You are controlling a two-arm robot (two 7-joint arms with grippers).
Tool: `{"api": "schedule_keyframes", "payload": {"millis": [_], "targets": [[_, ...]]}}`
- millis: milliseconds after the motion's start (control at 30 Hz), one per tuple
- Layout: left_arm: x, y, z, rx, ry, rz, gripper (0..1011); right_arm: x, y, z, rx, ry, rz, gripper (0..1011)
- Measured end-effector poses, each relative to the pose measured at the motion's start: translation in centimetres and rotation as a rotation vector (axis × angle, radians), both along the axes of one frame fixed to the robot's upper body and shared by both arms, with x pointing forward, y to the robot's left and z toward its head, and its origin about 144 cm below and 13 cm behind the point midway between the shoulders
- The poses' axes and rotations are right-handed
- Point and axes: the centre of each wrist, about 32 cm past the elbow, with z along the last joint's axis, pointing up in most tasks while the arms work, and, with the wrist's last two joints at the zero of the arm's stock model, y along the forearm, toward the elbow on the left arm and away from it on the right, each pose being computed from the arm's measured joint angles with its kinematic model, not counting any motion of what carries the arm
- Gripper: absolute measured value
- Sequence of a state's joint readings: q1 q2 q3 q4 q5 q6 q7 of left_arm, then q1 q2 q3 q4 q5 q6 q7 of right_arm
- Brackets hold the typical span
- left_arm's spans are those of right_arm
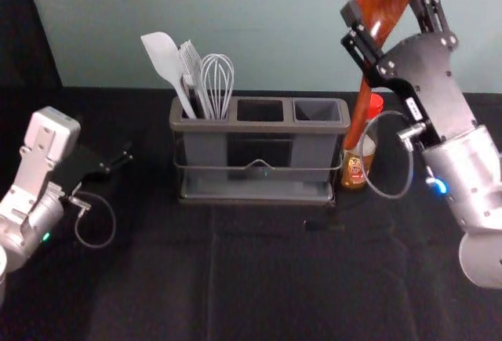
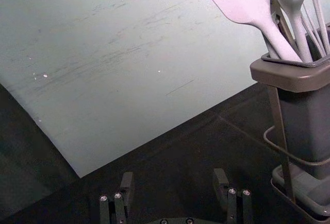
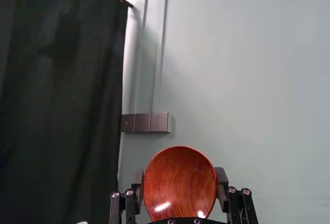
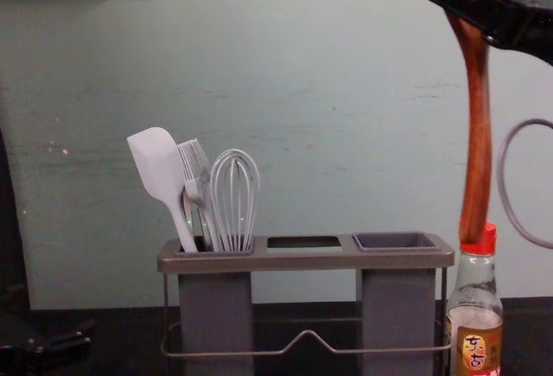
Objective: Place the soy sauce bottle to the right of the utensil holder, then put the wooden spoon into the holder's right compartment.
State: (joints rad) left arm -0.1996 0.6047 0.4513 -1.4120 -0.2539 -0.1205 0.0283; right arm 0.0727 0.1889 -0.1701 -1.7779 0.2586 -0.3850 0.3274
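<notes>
Nearest is the black cloth (image 1: 259, 278) on the table. The left claw (image 1: 125, 157) is low, on the left side of the holder. Its two fingers (image 2: 125, 193) are wide apart, and it has hold of nothing.

The right claw (image 1: 386, 13) is up high, on the right side. It is part way open, with one finger on each side of the round bowl of the wooden spoon (image 1: 362, 114), and it has hold of it there. The spoon is up in the air with its bowl on top. Its handle points down and leans a bit. In the chest view the low end of the handle is in front of the red cap (image 4: 480, 238). I can't tell if they touch.

Next comes the gray holder (image 1: 259, 127). Its left part has a spatula (image 1: 163, 57), a brush (image 1: 190, 63) and a whisk (image 1: 217, 78) in it. The soy sauce bottle (image 1: 354, 170) stands up just beside the holder, on its right.

Far back is the pale green wall (image 1: 259, 27), with a row of sockets (image 3: 144, 122) on it.
</notes>
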Motion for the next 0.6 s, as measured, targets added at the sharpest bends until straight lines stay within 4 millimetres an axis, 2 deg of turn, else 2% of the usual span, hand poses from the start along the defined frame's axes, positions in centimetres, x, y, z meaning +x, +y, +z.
{"api": "schedule_keyframes", "payload": {"millis": [600], "targets": [[0.0, 0.0, 0.0, 0.000, 0.000, 0.000, 1005, 5.3, 1.2, 0.2, -0.007, -0.010, -0.005, 839]]}}
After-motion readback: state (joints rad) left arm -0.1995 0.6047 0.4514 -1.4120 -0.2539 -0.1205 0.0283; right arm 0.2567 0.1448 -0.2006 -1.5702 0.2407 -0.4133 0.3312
